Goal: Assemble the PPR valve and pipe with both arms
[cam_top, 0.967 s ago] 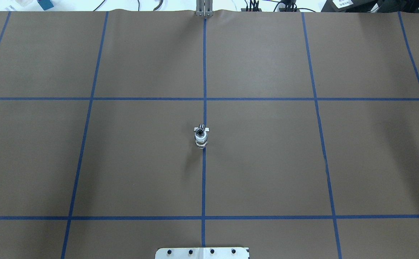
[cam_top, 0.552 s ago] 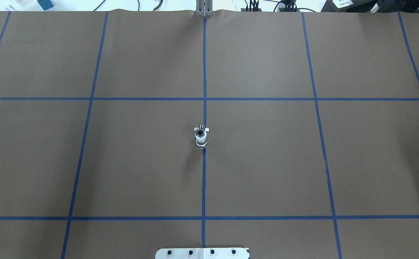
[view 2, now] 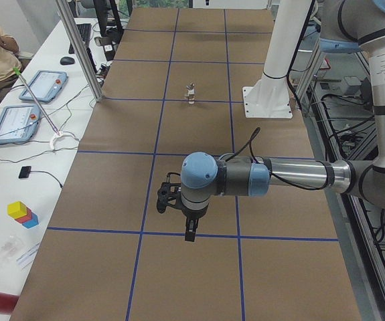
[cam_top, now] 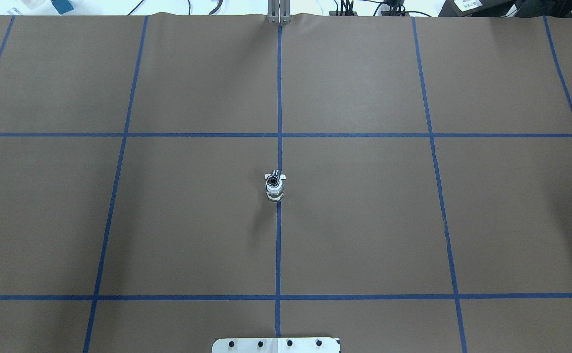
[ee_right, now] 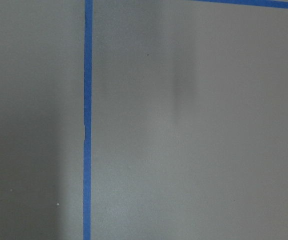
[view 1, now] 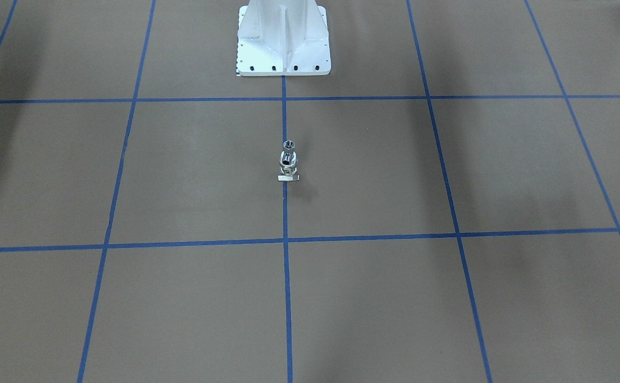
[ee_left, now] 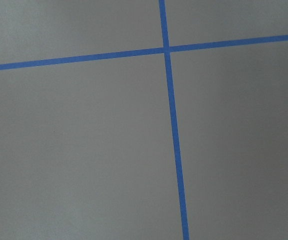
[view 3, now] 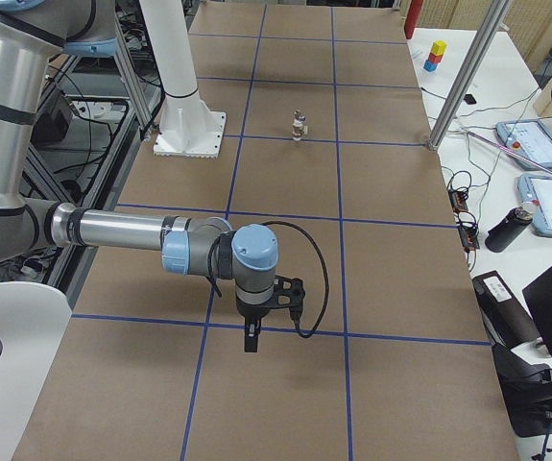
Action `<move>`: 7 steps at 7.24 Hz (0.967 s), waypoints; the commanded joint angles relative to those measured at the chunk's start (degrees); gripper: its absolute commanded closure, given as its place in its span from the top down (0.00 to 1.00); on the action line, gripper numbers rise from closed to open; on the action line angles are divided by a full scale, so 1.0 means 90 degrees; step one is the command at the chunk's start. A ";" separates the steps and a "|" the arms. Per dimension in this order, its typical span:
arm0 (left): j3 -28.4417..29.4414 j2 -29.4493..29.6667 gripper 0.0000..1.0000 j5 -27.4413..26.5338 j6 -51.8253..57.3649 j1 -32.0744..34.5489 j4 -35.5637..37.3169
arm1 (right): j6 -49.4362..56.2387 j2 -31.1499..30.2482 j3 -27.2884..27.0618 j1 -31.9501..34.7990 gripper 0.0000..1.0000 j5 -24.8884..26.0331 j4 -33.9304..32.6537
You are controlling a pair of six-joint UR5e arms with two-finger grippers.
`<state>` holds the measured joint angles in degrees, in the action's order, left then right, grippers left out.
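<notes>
Left end first: the left gripper point(view 2: 188, 234) hangs over the table point(cam_top: 364, 220) w/ fingers pointing straight down. Under them is brown paper and a crossing of blue tape point(ee_left: 174, 125). It shows only from the table's end, small and dark, so I can't tell whether the jaws stand apart or together.

Mid-table, well apart from those jaws and off to the robot's right of them, the PPR valve point(view 1: 287, 175) stands on the ctr tape line. It's out in front of the white pedestal point(view 1: 283, 48), w/ a gap between. Its flat tab sticks out on the side away from the pedestal. The pipe point(view 1: 287, 156) sits right against it, shiny chrome w/ a dark round opening. The two read as one small upright stack, too small to see how they meet. Neither pair of jaws is touching it.

R end: the right gripper point(view 3: 249, 341) hangs fingers-down over the paper beside a tape line, the stack well apart from its jaws, off to the robot's left of them. Same trouble here: end view only, so whether these jaws are apart or together can't be told.
</notes>
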<state>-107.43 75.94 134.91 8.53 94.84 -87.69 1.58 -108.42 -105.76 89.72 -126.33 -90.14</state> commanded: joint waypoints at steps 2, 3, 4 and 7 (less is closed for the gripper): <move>0.0013 -0.0020 1.00 0.0000 0.0000 -0.0010 0.0007 | -0.0009 -0.0053 0.0033 0.0002 1.00 -0.0016 0.0006; 0.0003 -0.0068 1.00 0.0000 0.0000 -0.0010 0.0007 | -0.0009 -0.0053 0.0033 0.0012 1.00 -0.0026 -0.0003; 0.0003 -0.0078 1.00 0.0000 0.0000 -0.0010 0.0007 | -0.0009 -0.0053 0.0033 0.0022 1.00 -0.0026 0.0006; 0.0003 -0.0078 1.00 0.0000 0.0010 -0.0010 0.0017 | -0.0058 -0.0091 0.0033 0.0022 1.00 -0.0055 -0.0004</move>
